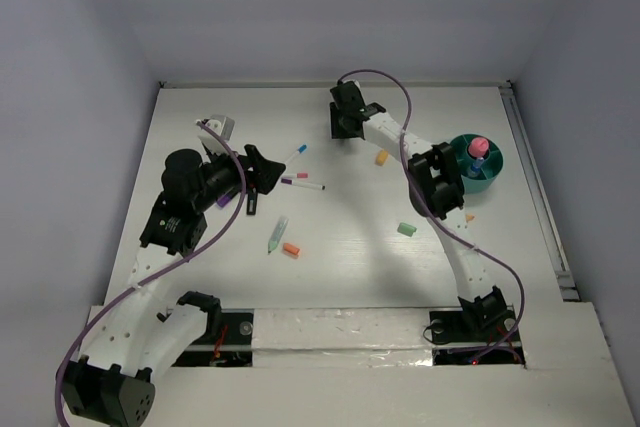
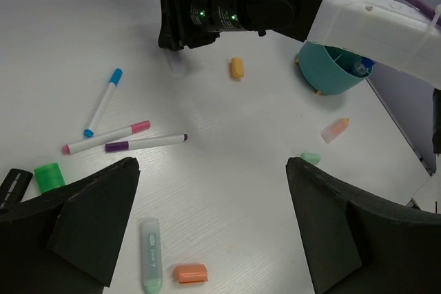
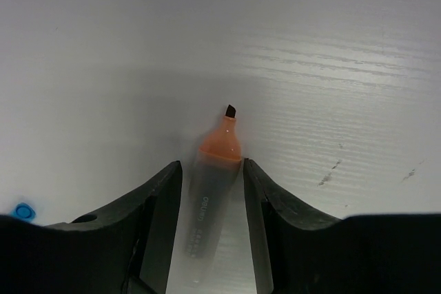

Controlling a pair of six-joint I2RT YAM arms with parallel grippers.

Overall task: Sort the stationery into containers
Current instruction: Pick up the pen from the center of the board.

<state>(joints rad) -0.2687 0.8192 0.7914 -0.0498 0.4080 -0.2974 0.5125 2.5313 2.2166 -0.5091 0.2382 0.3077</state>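
Orange-tipped highlighter [image 3: 217,153], uncapped, lying on white table [image 3: 331,46], gripped by right tool [image 3: 211,165]

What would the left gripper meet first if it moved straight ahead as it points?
Probably bare table beside the purple-capped marker's end; skimming level, the small orange piece, though depth is unclear.
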